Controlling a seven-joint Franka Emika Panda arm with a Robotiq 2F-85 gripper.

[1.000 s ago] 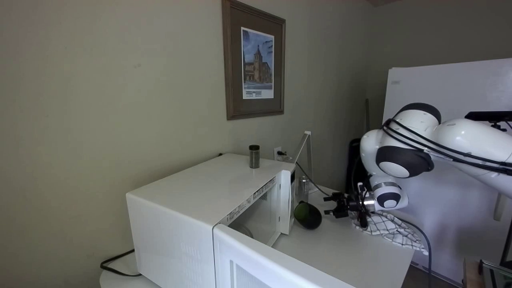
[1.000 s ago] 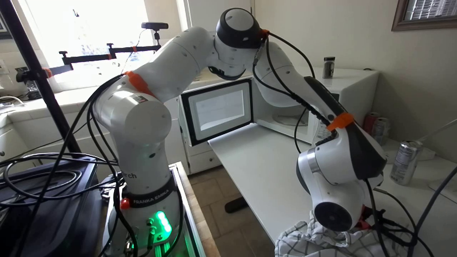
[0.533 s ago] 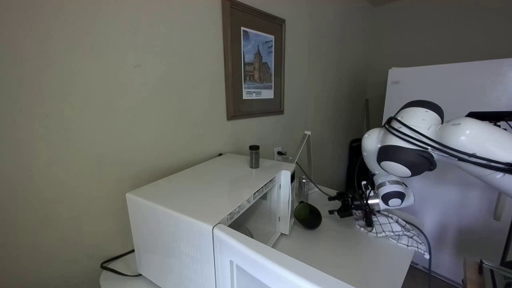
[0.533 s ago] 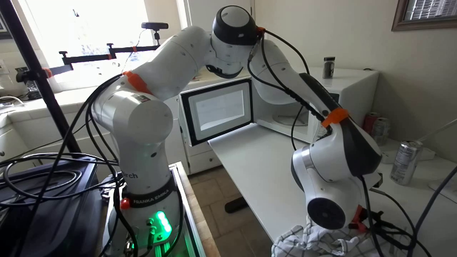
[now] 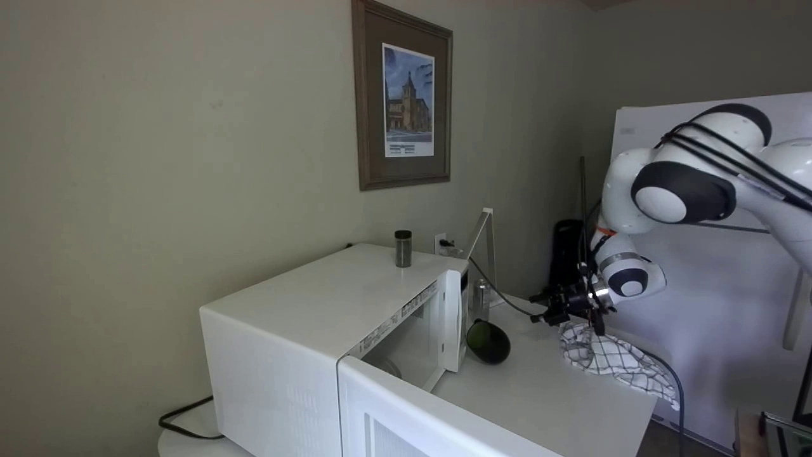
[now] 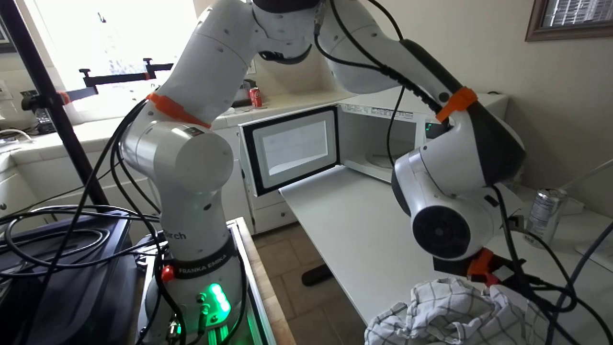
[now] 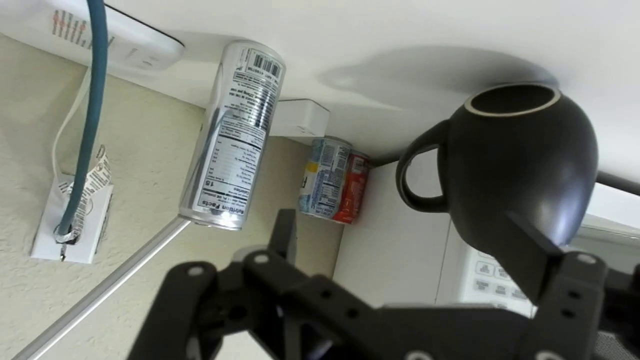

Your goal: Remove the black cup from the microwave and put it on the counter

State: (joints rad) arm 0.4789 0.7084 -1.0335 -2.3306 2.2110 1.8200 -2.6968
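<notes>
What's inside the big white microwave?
In an exterior view, a round, greyish plate lies inside the white boxy microwave; the white robot arm and a thin black cable cover part of the inside.

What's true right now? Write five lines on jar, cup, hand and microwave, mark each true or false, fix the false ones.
1. A dark-lidded jar stands on top of the microwave. True.
2. The microwave is closed up. False: its door stands wide open.
3. The black cup is outside the microwave, on the counter. True.
4. The black cup stands upright. False: it is tipped, its base showing in the wrist view.
5. The hand is open and holds nothing. True.
</notes>
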